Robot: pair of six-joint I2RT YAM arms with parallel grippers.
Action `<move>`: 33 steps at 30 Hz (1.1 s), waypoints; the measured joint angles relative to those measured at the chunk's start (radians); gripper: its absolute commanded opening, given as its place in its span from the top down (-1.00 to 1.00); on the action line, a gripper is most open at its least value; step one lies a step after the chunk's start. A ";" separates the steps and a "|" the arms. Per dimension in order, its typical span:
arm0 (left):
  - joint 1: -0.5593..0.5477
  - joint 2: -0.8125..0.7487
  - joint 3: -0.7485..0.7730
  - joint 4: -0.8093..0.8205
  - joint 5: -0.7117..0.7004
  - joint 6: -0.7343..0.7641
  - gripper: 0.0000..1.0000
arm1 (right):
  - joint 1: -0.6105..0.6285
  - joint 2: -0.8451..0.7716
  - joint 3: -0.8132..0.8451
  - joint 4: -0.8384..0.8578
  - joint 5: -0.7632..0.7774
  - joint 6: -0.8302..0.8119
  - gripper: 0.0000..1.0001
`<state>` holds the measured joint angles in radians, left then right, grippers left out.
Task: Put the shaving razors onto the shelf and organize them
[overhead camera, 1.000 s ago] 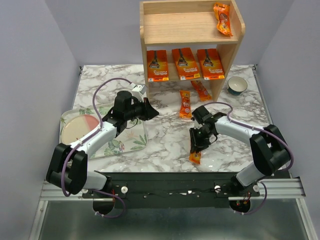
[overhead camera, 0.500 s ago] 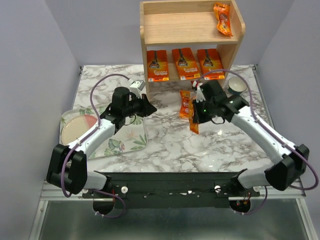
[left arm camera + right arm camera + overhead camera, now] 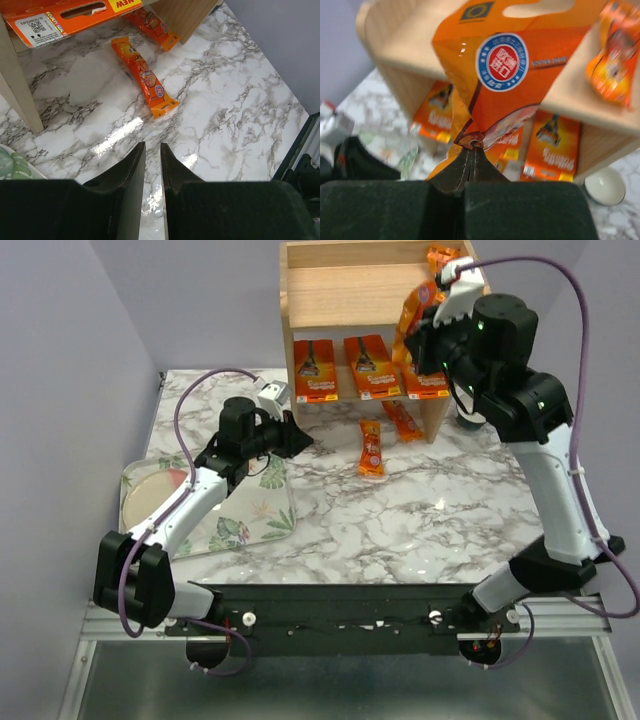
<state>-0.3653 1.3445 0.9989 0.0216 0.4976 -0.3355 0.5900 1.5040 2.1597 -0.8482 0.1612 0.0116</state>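
The wooden shelf (image 3: 310, 295) stands at the back. Three wide orange razor cards (image 3: 368, 367) lean on its lower tier, and a narrow pack (image 3: 440, 258) lies on the upper tier at the right. My right gripper (image 3: 428, 335) is raised in front of the upper tier, shut on the bottom of a narrow orange blister pack (image 3: 510, 75), which stands up from the jaws. Two narrow packs lie on the marble: one (image 3: 371, 448) before the shelf, one (image 3: 402, 420) by its right side panel. My left gripper (image 3: 152, 145) is empty, its jaws almost together, well above the table left of the packs.
A leaf-print tray (image 3: 250, 520) with a plate (image 3: 155, 495) lies at the front left under the left arm. A small bowl (image 3: 605, 186) stands right of the shelf. Grey walls close in both sides.
My right arm has carried the narrow pack from the front of the table up to the shelf's upper tier. My left arm has edged a little toward the shelf.
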 measured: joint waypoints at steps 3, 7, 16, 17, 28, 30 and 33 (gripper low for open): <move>0.003 0.000 -0.001 -0.002 0.000 -0.002 0.46 | 0.000 0.146 0.208 0.076 0.092 -0.068 0.99; 0.004 0.000 -0.024 0.013 0.000 -0.011 0.45 | 0.000 0.235 0.254 0.153 0.183 -0.138 0.99; 0.025 -0.076 -0.159 0.058 0.000 -0.055 0.44 | 0.000 0.321 0.219 0.250 0.311 -0.236 0.99; 0.026 -0.083 -0.168 0.062 0.000 -0.058 0.44 | 0.000 0.338 0.237 0.261 0.315 -0.243 0.99; 0.043 -0.122 -0.235 0.120 0.000 -0.108 0.43 | -0.007 0.446 0.277 0.350 0.370 -0.269 0.62; 0.043 -0.123 -0.238 0.123 0.000 -0.113 0.42 | -0.014 0.464 0.277 0.375 0.376 -0.274 0.56; 0.043 -0.129 -0.248 0.138 0.000 -0.124 0.42 | -0.027 0.479 0.283 0.393 0.380 -0.276 0.56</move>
<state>-0.3218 1.2156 0.7513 0.1593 0.4976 -0.4591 0.5632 1.9827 2.4432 -0.4557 0.5415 -0.2646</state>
